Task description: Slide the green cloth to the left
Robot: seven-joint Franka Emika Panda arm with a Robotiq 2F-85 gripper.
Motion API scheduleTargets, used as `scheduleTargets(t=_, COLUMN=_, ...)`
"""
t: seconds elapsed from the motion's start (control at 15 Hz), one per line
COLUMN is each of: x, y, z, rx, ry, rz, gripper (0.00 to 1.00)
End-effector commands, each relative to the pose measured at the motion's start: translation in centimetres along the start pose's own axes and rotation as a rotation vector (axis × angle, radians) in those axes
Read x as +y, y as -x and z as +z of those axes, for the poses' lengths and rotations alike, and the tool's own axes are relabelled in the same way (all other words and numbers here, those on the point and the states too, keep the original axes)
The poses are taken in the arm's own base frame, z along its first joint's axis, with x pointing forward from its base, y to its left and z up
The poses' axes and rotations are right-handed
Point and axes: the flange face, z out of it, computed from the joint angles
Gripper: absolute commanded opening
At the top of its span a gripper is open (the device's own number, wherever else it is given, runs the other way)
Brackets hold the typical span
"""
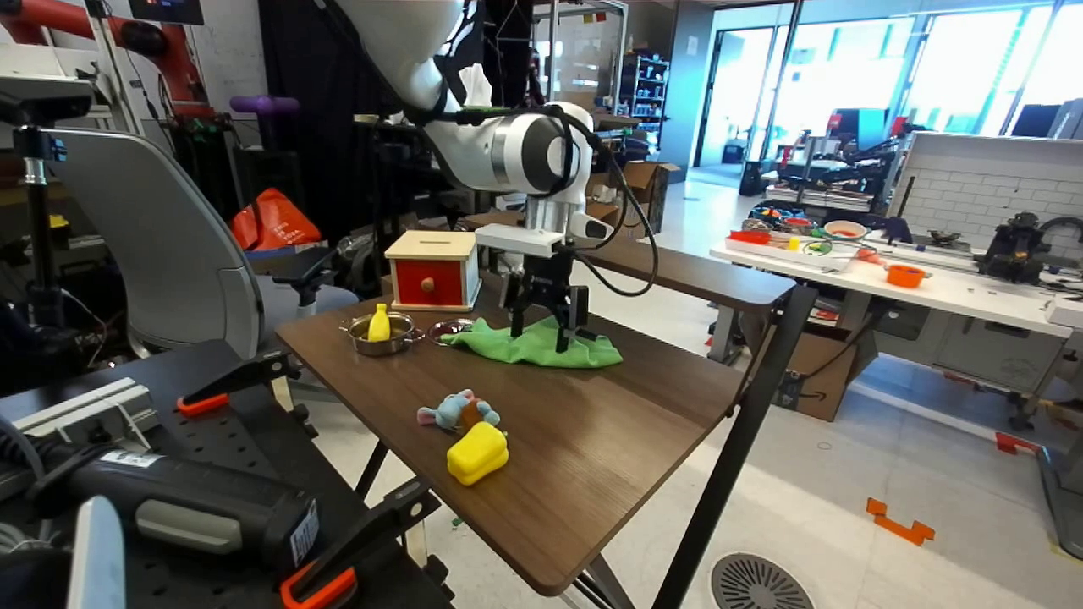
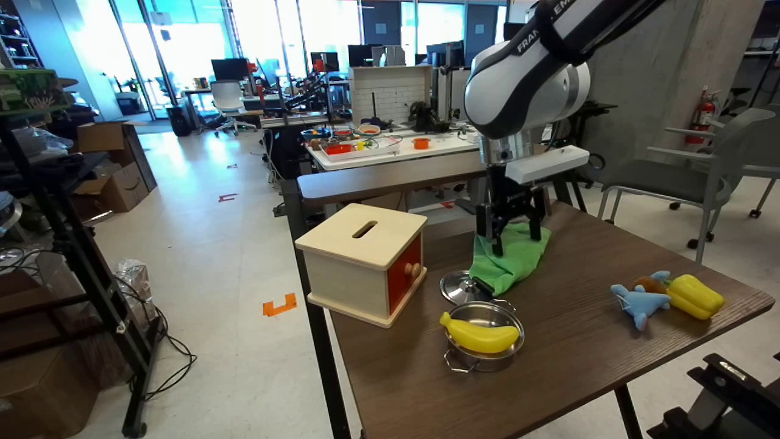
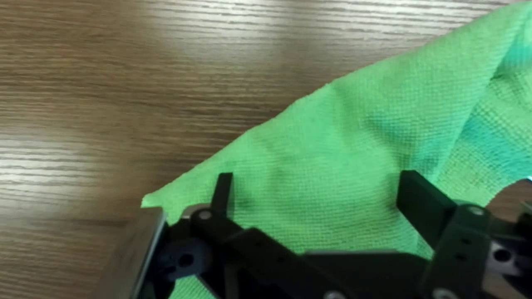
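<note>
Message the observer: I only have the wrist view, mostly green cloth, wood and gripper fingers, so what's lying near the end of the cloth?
Observer: A round silver lid lies by one end of the green cloth; I can't tell whether they touch.
Operator: And what's next to that lid?
Observer: A metal pot with a yellow banana in it stands close by, in both exterior views.
Operator: Anything else I'm missing?
Observer: Yes, a blue plush toy and a yellow pepper lie close together on the table, apart from the cloth.
</note>
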Motion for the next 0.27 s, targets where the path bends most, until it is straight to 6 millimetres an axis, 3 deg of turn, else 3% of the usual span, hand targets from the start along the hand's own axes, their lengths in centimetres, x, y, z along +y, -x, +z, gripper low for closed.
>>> scheduleTargets(t=0.0, x=0.7, y=3.4, z=-4.2, rx=-0.012, ry=0.001, rz=-0.083, gripper=1.00)
scheduleTargets(t=0.07, x=0.1, y=4.2, z=-4.8, rx=-0.031, ry=0.006, rz=-0.131, gripper=1.00)
scheduleTargets(t=0.13, x=0.6, y=1.4, z=-3.0, rx=-0.004, ry=-0.003, rz=-0.059, gripper=1.00)
scheduleTargets(t=0.2, x=0.4, y=2.2, z=-3.8, rx=-0.009, ry=-0.006, rz=-0.082, gripper=1.00)
